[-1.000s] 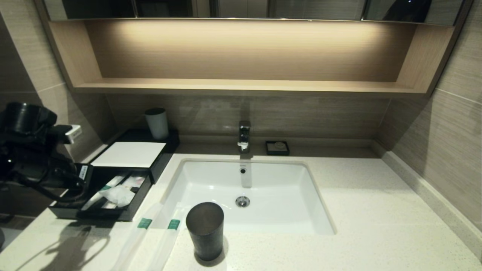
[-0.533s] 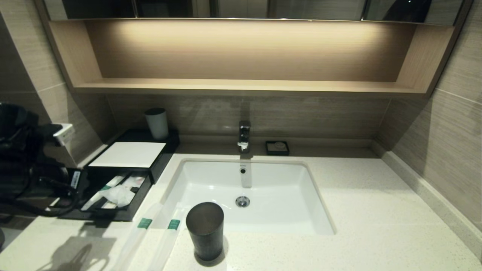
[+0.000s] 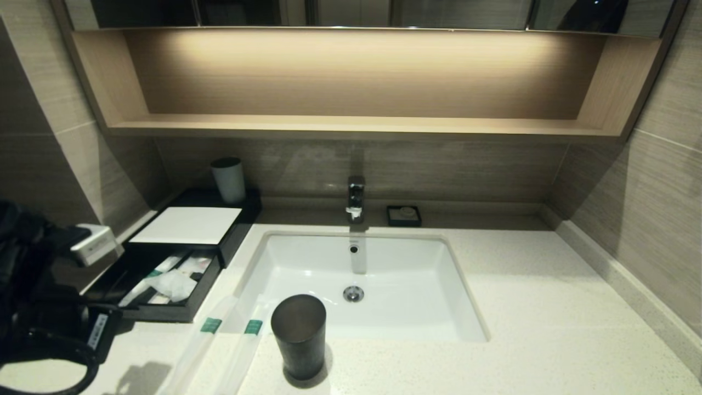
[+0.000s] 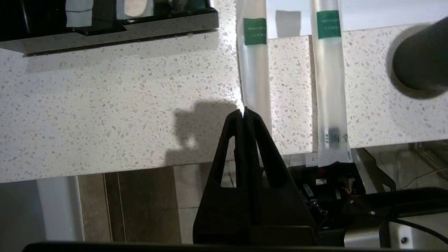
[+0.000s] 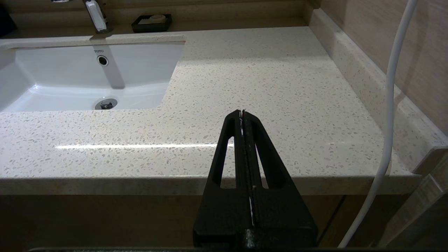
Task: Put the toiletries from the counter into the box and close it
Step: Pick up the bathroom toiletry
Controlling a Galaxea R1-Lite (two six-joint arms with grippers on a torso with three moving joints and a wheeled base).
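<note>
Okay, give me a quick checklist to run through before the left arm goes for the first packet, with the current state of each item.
1. Box drawer open: ok, it is pulled out with items already inside.
2. Both packets on the counter: ok, the left packet and the right packet lie side by side, apart.
3. Left tool open for a grasp: not ok, it is shut, near the left packet's edge.
4. Dark cup clear of the packets: cannot tell, it stands close beside the right packet.
5. Right tool out of the way: ok, shut, over the counter's far right.
</note>
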